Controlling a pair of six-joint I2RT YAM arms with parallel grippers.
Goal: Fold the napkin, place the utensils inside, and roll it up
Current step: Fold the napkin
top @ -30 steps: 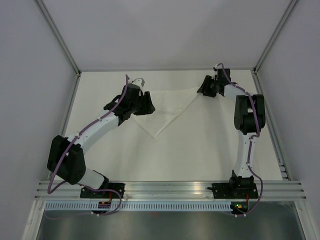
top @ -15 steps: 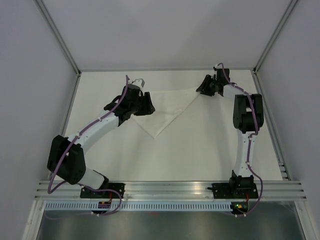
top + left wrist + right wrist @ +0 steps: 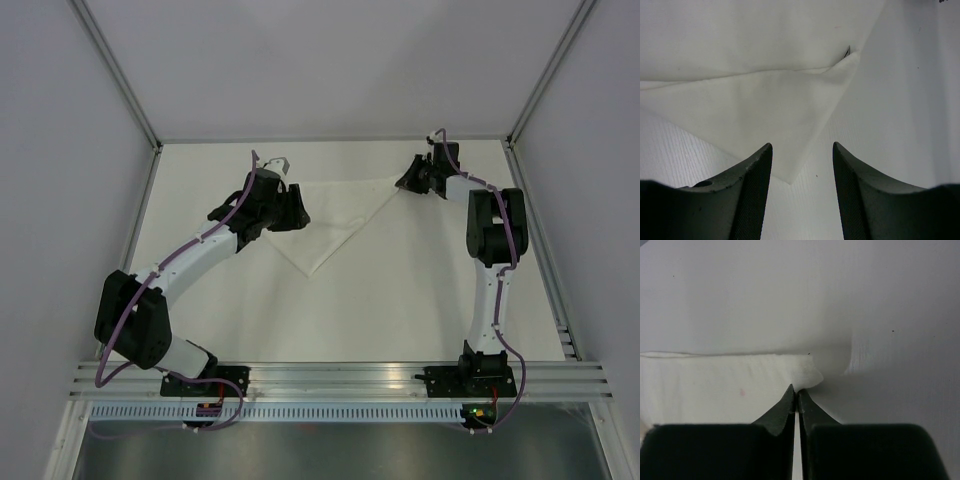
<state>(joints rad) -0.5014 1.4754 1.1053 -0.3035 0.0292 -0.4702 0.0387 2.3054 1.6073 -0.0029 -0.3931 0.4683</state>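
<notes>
The white napkin (image 3: 335, 215) lies folded into a triangle at the back of the table, its point toward the arms. My left gripper (image 3: 292, 205) hovers over its left end, open and empty; in the left wrist view a napkin (image 3: 765, 110) corner lies between and just beyond my spread fingers (image 3: 802, 147). My right gripper (image 3: 405, 183) is at the napkin's right corner. In the right wrist view it (image 3: 796, 390) is shut, pinching the tip of the napkin (image 3: 730, 385). No utensils are in view.
The white table (image 3: 400, 300) is walled in by grey panels at the left, back and right. A metal rail (image 3: 340, 375) runs along the near edge with both arm bases on it.
My right gripper has shifted slightly and closed on the napkin's corner. The left arm has barely moved.
</notes>
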